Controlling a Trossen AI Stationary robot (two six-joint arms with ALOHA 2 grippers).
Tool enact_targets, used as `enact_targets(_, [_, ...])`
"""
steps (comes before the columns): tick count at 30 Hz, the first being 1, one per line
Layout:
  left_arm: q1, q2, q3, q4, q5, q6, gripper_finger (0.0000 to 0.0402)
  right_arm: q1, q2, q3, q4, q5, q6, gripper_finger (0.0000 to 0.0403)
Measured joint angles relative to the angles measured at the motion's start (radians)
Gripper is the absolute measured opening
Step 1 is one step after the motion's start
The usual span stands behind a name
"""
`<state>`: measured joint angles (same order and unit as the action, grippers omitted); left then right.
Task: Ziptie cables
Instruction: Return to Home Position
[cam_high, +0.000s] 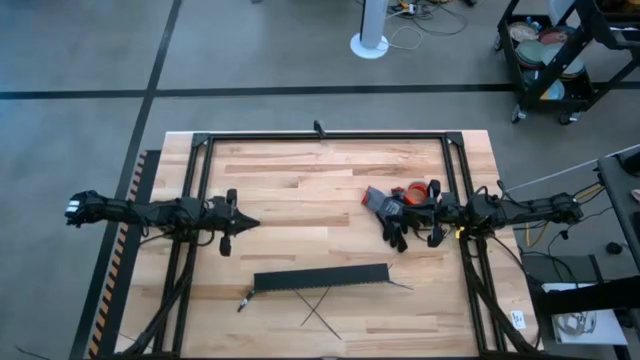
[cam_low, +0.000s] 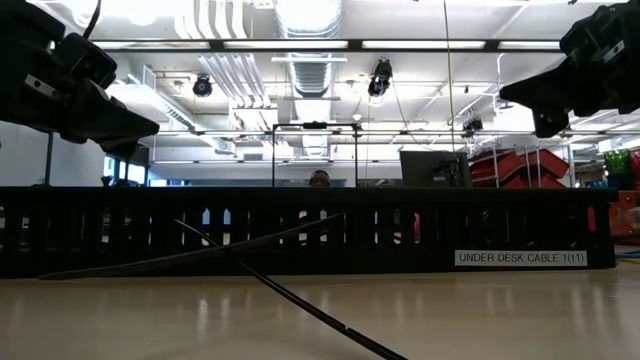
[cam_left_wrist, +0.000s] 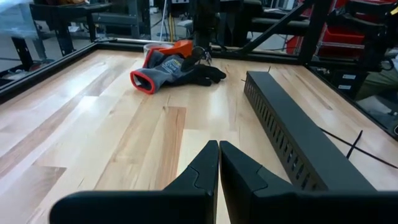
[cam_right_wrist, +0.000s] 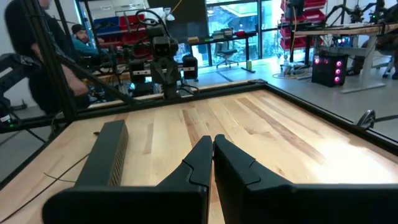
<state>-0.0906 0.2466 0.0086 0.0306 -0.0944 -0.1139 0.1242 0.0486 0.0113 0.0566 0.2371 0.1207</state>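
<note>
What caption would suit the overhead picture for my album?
Left gripper and right gripper, both shut, above a wooden table bearing a black cable duct, crossed zipties and a grey glove.

Two matt-black arms built of slender jointed segments. On the left arm (cam_high: 150, 211), a white patch at the outer end. On the right arm (cam_high: 520, 208), thin dark cables alongside and a small yellow mark near the wrist. The left gripper (cam_left_wrist: 218, 165) and right gripper (cam_right_wrist: 212, 155) each have paired black wedge-shaped fingers, tapering to narrow tips.

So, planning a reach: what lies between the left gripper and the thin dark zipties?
In the high view, the long black slotted plastic duct crosses between left gripper and zipties.
</note>
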Motion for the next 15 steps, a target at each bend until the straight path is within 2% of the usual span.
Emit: enact_targets(15, [0.0,0.028,0.0,0.0,0.0,0.0,0.0001,0.0,0.0,0.0,0.0,0.0,0.0,0.0])
